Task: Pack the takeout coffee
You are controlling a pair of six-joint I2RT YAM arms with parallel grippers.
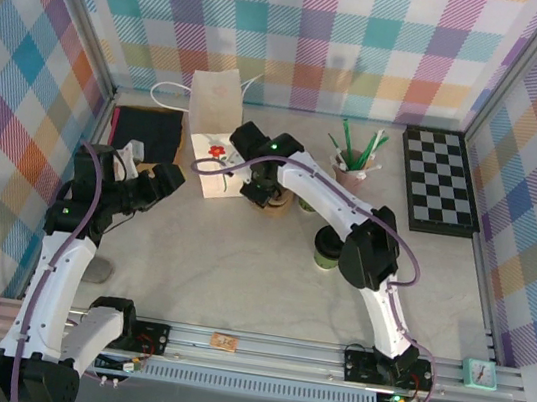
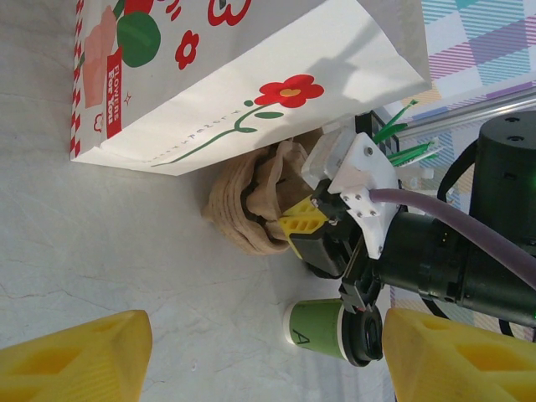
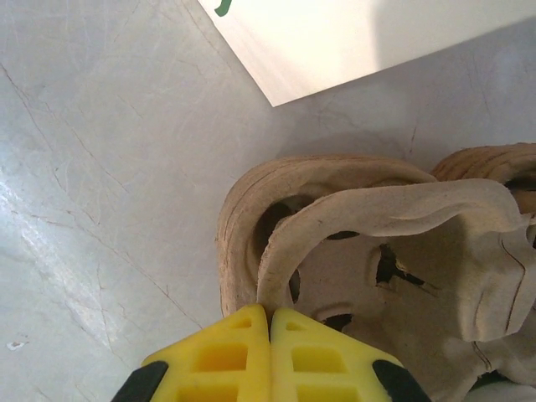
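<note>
Coffee (image 1: 325,248) stands upright on the table (image 1: 237,277), green body below and black lid on top, so its long axis goes straight up. It is just beside the elbow of my right arm; if they touch, I cannot tell. The carrier (image 1: 270,201) lies farther from the near edge and apart from the coffee, just beside the corner of the upright bag (image 1: 218,168).

My right gripper (image 3: 270,314) is closed. Its two yellow fingertips (image 3: 243,331) press together, and the thin pulp rim of the carrier goes in between their ends, so I judge that I pinch this rim. My left gripper (image 2: 268,322) is wide and holds nothing.

From the right fingers, the coffee lies behind them, back along my own forearm toward the near edge. From the left fingers, it lies ahead, past the carrier and well apart, and they face it.

I think the coffee must go into the carrier. The right arm is nearer, but its fingers are busy and turned away from the cup. The left arm is free, but it has the long way across. Because the cup is upright, the move calls for a grip from the side, one finger on each side of the body, under the lid. The right elbow so close could push the cup over.
</note>
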